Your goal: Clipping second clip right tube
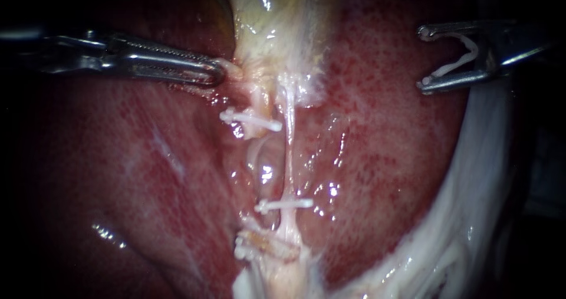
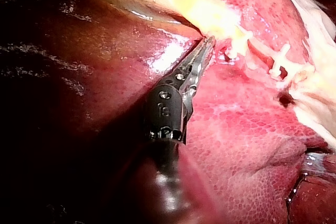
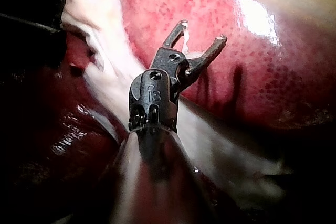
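"Endoscope view first: where does the right tube point(image 1: 289, 151) sit?"

"Down the middle, thin and pale over the liver point(image 1: 383, 145), running from the gallbladder point(image 1: 277, 33). A placed clip point(image 1: 284, 204) crosses it low down. My right instrument point(image 1: 425, 60) is well apart from it, off to the right above liver."

"Its end effector?"

"Spread wide, with the white loaded clip point(image 1: 457, 64) seated inside, touching both jaws. My right wrist view shows that seat from behind the instrument point(image 3: 202, 31), with the loaded clip point(image 3: 185, 36) against liver. Only the endoscope places it relative to the tube."

"And the left?"

"My left instrument point(image 1: 219, 74) has its end effector clamped on pale tissue at the gallbladder's edge, just beside the upper clip point(image 1: 250, 120) on the neighbouring tube. The left wrist view shows the toothed jaws pressed together there point(image 2: 209, 43)."
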Motion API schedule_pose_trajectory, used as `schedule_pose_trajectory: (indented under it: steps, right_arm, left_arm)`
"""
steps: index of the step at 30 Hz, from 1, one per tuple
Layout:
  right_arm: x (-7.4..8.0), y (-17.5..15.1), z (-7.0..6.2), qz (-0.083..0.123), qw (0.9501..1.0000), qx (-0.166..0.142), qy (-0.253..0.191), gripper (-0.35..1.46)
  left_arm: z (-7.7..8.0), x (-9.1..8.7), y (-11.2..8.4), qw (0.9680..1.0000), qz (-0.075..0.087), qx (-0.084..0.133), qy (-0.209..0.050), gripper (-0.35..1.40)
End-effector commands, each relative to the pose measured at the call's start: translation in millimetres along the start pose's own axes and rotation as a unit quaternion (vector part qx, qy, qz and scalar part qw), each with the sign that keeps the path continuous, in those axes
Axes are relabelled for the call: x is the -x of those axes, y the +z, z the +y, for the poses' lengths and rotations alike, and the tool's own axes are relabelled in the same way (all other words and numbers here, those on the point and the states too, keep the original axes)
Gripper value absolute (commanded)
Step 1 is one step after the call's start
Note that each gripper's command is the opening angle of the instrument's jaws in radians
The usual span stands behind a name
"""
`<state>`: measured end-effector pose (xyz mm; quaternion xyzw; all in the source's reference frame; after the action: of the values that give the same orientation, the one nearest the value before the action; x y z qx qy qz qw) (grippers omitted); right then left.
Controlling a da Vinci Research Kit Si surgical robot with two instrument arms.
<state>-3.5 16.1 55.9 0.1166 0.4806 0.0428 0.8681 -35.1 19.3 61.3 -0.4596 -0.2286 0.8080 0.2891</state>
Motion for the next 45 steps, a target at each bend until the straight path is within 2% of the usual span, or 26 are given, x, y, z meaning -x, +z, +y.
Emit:
schedule_pose_trajectory:
  steps: [1,5,8,13,16,21,27,31,34,41,45]
  right_arm:
    - [0.0,0.0,0.0,0.000,1.0000,0.000,0.000,0.50]
    - [-0.1,0.0,0.0,0.001,1.0000,-0.001,0.000,0.50]
    - [0.0,0.0,-0.1,0.003,1.0000,-0.004,0.000,0.50]
    - [-0.1,0.0,-0.1,0.003,1.0000,-0.005,-0.001,0.50]
    - [-0.2,0.1,-0.2,0.005,1.0000,-0.008,-0.001,0.50]
    - [-0.7,0.8,-0.9,0.015,0.9995,-0.024,0.011,0.50]
    - [-1.5,4.1,-3.9,0.036,0.9955,-0.060,0.065,0.49]
    - [-2.2,7.7,-6.5,0.048,0.9876,-0.092,0.118,0.49]
    - [-2.6,10.3,-7.9,0.053,0.9825,-0.111,0.140,0.50]
    - [-2.8,15.4,-10.1,0.056,0.9695,-0.144,0.191,0.50]
    - [-2.9,17.5,-10.7,0.059,0.9620,-0.157,0.215,0.50]
  left_arm:
    - [0.1,-0.1,-0.2,1.0000,0.000,0.001,0.000,-0.35]
    - [0.3,-0.8,-2.0,1.0000,0.000,0.005,-0.001,-0.35]
    - [0.4,-2.2,-4.9,1.0000,0.002,-0.004,-0.009,-0.35]
    - [0.3,-4.8,-10.1,0.9995,0.024,-0.022,-0.003,-0.35]
    - [0.3,-5.7,-11.6,0.9992,0.030,-0.027,-0.002,-0.35]
    - [0.6,-5.9,-11.9,0.9991,0.033,-0.028,0.000,-0.35]
    - [0.9,-6.0,-11.8,0.9990,0.033,-0.029,-0.001,-0.35]
    - [1.0,-6.0,-11.8,0.9990,0.033,-0.030,-0.001,-0.35]
    - [1.1,-6.1,-11.8,0.9990,0.033,-0.030,-0.001,-0.35]
    - [1.3,-6.2,-11.7,0.9990,0.033,-0.031,0.002,-0.35]
    - [1.4,-6.2,-11.6,0.9989,0.033,-0.032,0.001,-0.35]
